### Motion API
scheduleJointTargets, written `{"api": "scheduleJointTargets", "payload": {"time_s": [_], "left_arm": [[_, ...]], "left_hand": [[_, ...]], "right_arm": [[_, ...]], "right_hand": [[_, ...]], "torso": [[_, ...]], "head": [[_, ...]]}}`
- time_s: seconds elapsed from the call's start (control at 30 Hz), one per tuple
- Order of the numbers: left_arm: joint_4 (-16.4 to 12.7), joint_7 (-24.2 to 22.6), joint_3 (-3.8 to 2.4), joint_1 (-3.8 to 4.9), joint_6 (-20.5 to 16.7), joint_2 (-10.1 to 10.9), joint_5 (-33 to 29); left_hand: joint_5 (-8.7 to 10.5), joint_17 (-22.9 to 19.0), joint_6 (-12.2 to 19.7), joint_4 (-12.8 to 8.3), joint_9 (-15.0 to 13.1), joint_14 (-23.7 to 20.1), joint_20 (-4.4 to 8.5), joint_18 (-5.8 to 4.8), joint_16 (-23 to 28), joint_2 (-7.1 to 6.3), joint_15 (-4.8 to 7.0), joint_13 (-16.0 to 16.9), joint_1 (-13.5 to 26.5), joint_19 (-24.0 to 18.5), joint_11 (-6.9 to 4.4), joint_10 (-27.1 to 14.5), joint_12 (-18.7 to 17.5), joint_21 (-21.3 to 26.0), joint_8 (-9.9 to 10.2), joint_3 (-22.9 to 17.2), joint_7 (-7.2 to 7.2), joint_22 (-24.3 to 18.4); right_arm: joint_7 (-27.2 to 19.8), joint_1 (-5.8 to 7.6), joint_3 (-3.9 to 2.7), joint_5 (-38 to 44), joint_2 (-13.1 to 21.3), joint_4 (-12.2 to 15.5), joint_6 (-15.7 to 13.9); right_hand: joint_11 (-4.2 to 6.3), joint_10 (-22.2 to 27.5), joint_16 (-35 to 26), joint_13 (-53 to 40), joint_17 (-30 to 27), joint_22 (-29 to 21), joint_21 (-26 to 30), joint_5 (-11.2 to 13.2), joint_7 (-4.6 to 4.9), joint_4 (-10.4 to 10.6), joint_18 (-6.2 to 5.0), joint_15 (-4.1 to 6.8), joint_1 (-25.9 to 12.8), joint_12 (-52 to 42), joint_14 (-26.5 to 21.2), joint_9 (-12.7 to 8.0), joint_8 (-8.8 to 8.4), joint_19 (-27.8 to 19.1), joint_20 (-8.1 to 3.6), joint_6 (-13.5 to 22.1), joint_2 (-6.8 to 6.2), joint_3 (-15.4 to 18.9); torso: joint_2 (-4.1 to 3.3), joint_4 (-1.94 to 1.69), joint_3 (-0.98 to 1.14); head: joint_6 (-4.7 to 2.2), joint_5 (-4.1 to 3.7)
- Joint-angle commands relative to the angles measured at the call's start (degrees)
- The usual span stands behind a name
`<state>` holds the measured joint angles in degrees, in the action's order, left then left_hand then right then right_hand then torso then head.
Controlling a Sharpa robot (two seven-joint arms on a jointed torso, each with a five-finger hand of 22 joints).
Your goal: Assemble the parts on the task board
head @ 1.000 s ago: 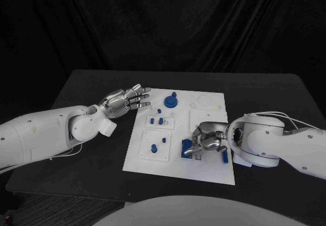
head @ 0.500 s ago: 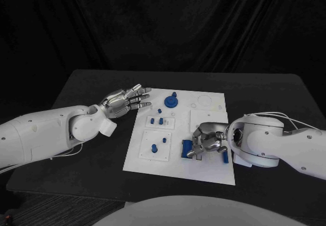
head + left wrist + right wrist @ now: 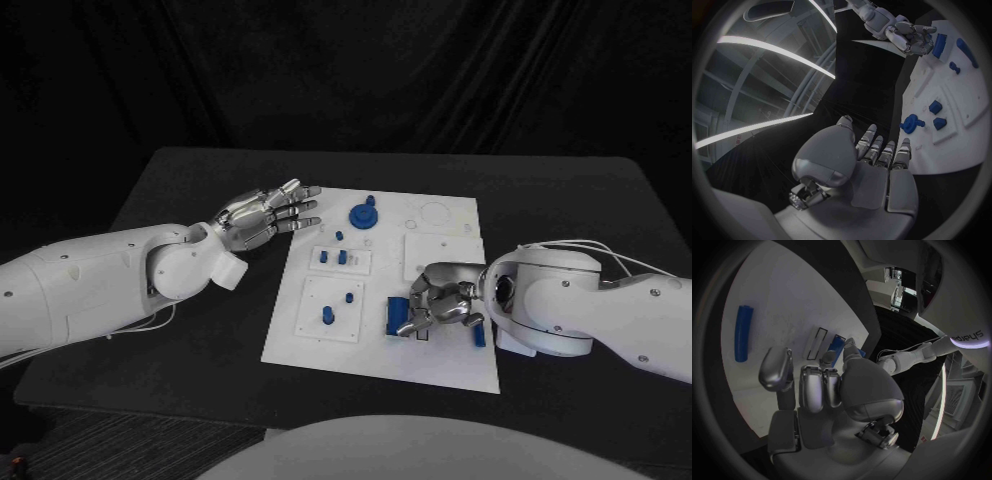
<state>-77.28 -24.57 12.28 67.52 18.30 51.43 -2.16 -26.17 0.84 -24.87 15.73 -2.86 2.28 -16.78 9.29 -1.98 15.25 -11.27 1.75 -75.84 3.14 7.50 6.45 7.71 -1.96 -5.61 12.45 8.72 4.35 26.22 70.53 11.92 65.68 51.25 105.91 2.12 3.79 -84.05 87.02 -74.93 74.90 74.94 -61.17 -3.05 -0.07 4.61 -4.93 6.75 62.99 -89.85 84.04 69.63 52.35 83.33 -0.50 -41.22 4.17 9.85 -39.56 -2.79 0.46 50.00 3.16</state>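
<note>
Head view: against a second ago we see the right hand point(image 3: 441, 303) shifted slightly toward the board's near edge, fingers curled over the blue block point(image 3: 397, 315); whether it actually grips, we cannot tell. The left hand point(image 3: 267, 216) is unchanged, fingers apart, empty, at the task board's point(image 3: 447, 360) ten o'clock corner on the desk point(image 3: 188, 180).

Left wrist view: round knobbed part point(image 3: 911, 121).

Right wrist view: one long blue bar point(image 3: 742, 333) lying flat, apart from the fingers point(image 3: 776, 367).
</note>
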Motion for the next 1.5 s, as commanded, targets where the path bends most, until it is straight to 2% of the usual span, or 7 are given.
{"api": "scheduleJointTargets", "payload": {"time_s": [0.03,0.2,0.23,0.3,0.5,0.73,1.5], "left_arm": [[-0.01,-0.58,-0.04,-0.12,1.11,0.01,0.0],[-0.04,-0.55,-0.04,-0.14,1.05,0.17,0.0],[-0.05,-0.52,-0.04,-0.14,1.03,0.2,0.0],[-0.06,-0.48,-0.04,-0.14,0.96,0.26,0.0],[-0.1,-0.6,-0.04,-0.14,0.51,0.37,-0.01],[-0.16,-0.71,-0.04,-0.14,0.16,0.33,-0.01],[0.0,-0.93,-0.04,-0.15,0.19,0.15,-0.01]], "left_hand": [[-0.33,0.05,-0.14,-0.32,-0.07,0.2,-0.05,-0.25,-0.28,0.1,-0.06,0.08,-0.51,0.44,0.39,0.19,0.28,-0.32,-0.24,-0.1,0.26,0.01],[-0.36,0.06,-0.2,-0.34,-0.08,0.21,-0.05,-0.26,-0.29,0.13,-0.05,0.09,-0.54,0.45,0.42,0.22,0.32,-0.32,-0.28,-0.13,0.27,0.01],[-0.37,0.06,-0.2,-0.36,-0.08,0.22,-0.05,-0.26,-0.31,0.13,-0.04,0.1,-0.55,0.46,0.44,0.26,0.37,-0.32,-0.29,-0.14,0.27,0.0],[-0.37,0.06,-0.2,-0.36,-0.08,0.22,-0.05,-0.26,-0.31,0.13,-0.04,0.1,-0.55,0.46,0.44,0.26,0.37,-0.32,-0.29,-0.14,0.27,0.0],[-0.41,0.07,-0.43,-0.43,-0.11,0.27,-0.05,-0.26,-0.35,0.08,0.04,0.15,-0.6,0.52,0.6,0.44,0.56,-0.36,-0.4,-0.17,0.32,0.05],[-0.45,0.11,-0.72,-0.53,-0.16,0.38,-0.04,-0.24,-0.46,-0.07,0.14,0.19,-0.65,0.65,0.71,0.69,0.8,-0.43,-0.58,-0.17,0.41,0.14],[-0.55,0.14,-0.87,-0.59,-0.18,0.51,-0.04,-0.21,-0.56,-0.11,0.05,0.23,-0.69,0.74,0.81,0.98,1.06,-0.48,-0.74,-0.22,0.53,0.17]], "right_arm": [[0.35,-0.12,-0.02,0.38,1.09,0.66,-1.98],[-1.21,1.61,-0.03,-2.65,3.72,1.91,-6.16],[-1.27,2.25,-0.03,-4.01,4.23,2.04,-6.58],[-0.81,3.86,-0.03,-7.35,5.39,2.21,-6.66],[4.76,8.28,-0.03,-12.41,8.41,1.81,-0.47],[8.68,9.8,-0.01,-12.05,10.45,0.54,6.14],[10.25,4.71,0.02,-6.68,12.81,-0.47,8.44]], "right_hand": [[0.48,-5.95,-0.4,-15.07,7.09,7.95,0.39,0.24,0.0,2.59,-0.38,0.52,-3.26,-0.15,4.5,-2.21,-3.05,0.03,-0.34,0.58,-0.14,1.21],[-0.57,-5.95,-0.42,-15.07,6.97,8.0,0.33,0.03,1.14,8.64,-0.31,-0.28,-9.0,-0.15,4.51,-14.42,-15.88,0.1,0.26,-4.82,2.51,2.65],[-1.79,-5.95,-0.58,-15.07,6.54,7.99,0.39,-1.13,1.62,11.37,-0.48,-1.56,-10.21,-0.15,4.43,-22.97,-24.5,0.06,0.57,-8.26,4.25,2.73],[-2.16,-5.95,-0.66,-15.07,6.26,7.95,0.54,-1.38,3.31,11.27,-0.34,-1.9,-12.36,-0.15,4.38,-29.93,-31.22,-0.03,1.62,-10.43,4.9,3.6],[-2.49,-5.95,-0.86,-15.07,5.66,7.68,1.5,-1.68,3.17,11.88,-0.56,-1.76,-15.39,-0.15,4.27,-36.85,-37.09,-0.28,1.81,-14.98,6.65,4.59],[-2.55,-5.95,-1.61,-15.07,3.95,7.22,3.08,-20.92,3.32,3.29,-0.82,-1.84,-4.1,-0.15,3.93,-41.13,-40.97,-0.66,1.84,-17.13,3.93,0.33],[-0.62,-5.95,-1.72,-15.07,3.6,7.18,3.35,-13.49,1.07,1.23,-0.86,-0.28,-3.91,-0.15,3.97,-38.59,-38.3,-0.36,0.53,-24.1,3.03,-1.5]], "torso": [[-0.01,0.0,0.0],[-0.01,0.0,0.02],[0.0,0.01,0.02],[0.03,0.03,0.01],[0.03,-0.01,0.0],[0.02,0.01,-0.01],[0.0,0.0,-0.01]], "head": [[0.0,-0.05],[0.0,0.24],[0.0,0.27],[0.0,0.25],[0.0,0.13],[0.0,-0.12],[0.0,-1.47]]}}
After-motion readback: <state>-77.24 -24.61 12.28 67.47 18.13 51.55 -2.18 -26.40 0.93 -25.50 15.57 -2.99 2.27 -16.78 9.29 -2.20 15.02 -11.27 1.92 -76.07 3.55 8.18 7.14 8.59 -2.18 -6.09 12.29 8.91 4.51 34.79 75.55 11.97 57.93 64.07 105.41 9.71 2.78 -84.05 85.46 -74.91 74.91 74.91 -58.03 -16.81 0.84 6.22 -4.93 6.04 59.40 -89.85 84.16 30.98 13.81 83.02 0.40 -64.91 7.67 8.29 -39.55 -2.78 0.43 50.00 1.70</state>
